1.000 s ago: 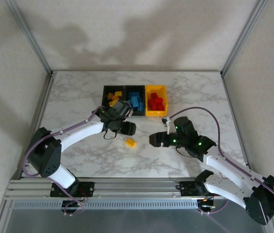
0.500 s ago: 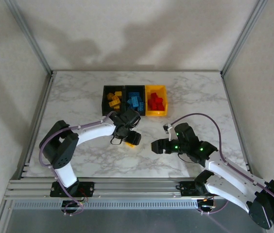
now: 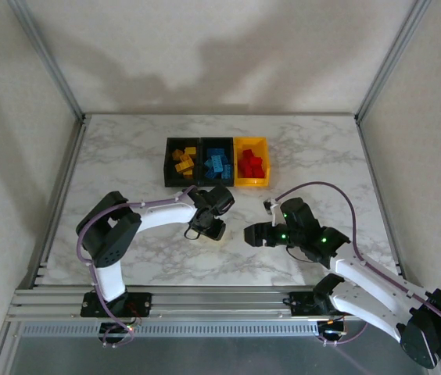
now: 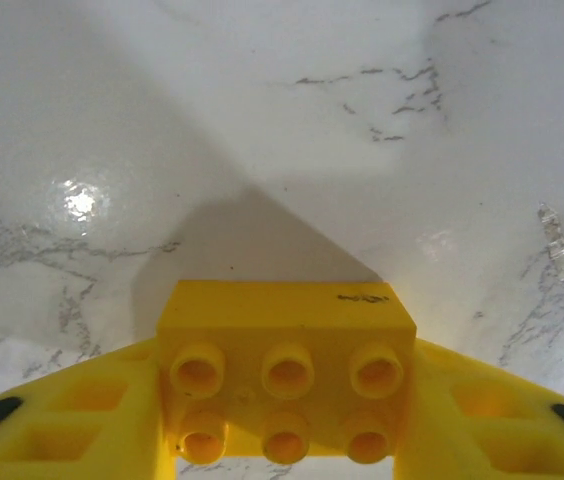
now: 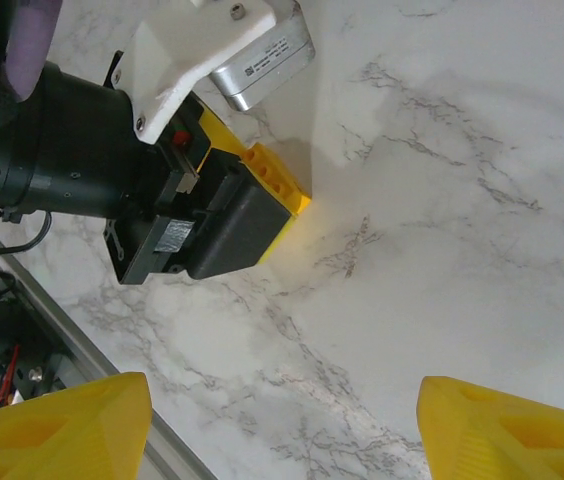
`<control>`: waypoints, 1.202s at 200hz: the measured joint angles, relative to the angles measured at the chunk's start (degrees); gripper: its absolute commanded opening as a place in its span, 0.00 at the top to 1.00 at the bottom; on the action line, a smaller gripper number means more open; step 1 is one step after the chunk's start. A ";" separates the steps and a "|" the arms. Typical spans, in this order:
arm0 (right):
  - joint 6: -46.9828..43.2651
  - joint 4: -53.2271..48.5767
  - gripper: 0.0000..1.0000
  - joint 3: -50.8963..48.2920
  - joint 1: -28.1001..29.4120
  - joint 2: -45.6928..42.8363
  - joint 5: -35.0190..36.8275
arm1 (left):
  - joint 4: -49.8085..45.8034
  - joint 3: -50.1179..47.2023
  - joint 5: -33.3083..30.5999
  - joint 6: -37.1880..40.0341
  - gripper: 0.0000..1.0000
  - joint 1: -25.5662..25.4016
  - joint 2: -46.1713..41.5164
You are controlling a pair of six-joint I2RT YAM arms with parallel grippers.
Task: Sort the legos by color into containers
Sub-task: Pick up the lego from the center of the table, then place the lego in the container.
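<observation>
A yellow lego (image 4: pixel 287 340) with six studs sits between the yellow fingers (image 4: pixel 82 420) of my left gripper (image 4: pixel 287 385), which is shut on it just above the marble table. From above, the left gripper (image 3: pixel 211 228) is low in front of the containers. The left black bin (image 3: pixel 168 164) holds yellow legos (image 3: pixel 183 161). Blue legos (image 3: pixel 217 162) fill the middle black bin (image 3: pixel 217 141), and the yellow bin (image 3: pixel 251 183) holds red legos (image 3: pixel 250 164). My right gripper (image 3: pixel 250 233) is open with nothing between its fingers (image 5: pixel 62 425), facing the left one.
The left arm's black wrist body (image 5: pixel 112 170) is close in front of the right gripper. A metal rail (image 3: pixel 205 297) runs along the table's near edge. White walls and frame posts (image 3: pixel 48 58) enclose the table.
The left gripper has swung from the bins down to the loose yellow lego on the table and closed on it. The right arm has barely moved.
</observation>
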 measured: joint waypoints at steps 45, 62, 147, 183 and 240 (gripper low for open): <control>0.09 1.03 0.29 0.00 0.00 1.20 -0.02 | -0.09 0.00 -0.70 -0.09 0.60 0.81 -1.42; 0.74 2.47 0.29 0.00 0.00 2.47 -1.22 | -0.02 0.00 -0.90 -0.17 0.60 2.38 -3.43; 1.40 9.70 0.29 5.51 1.75 9.86 -2.91 | 1.62 8.13 -4.66 -4.20 0.62 15.74 -8.22; 1.70 12.26 0.29 7.63 2.34 12.11 -2.49 | 1.60 15.17 -6.56 -4.83 0.62 19.06 -4.70; 2.56 14.38 0.29 8.04 2.73 14.16 -2.27 | 0.15 26.67 -8.17 -5.31 0.62 24.87 4.74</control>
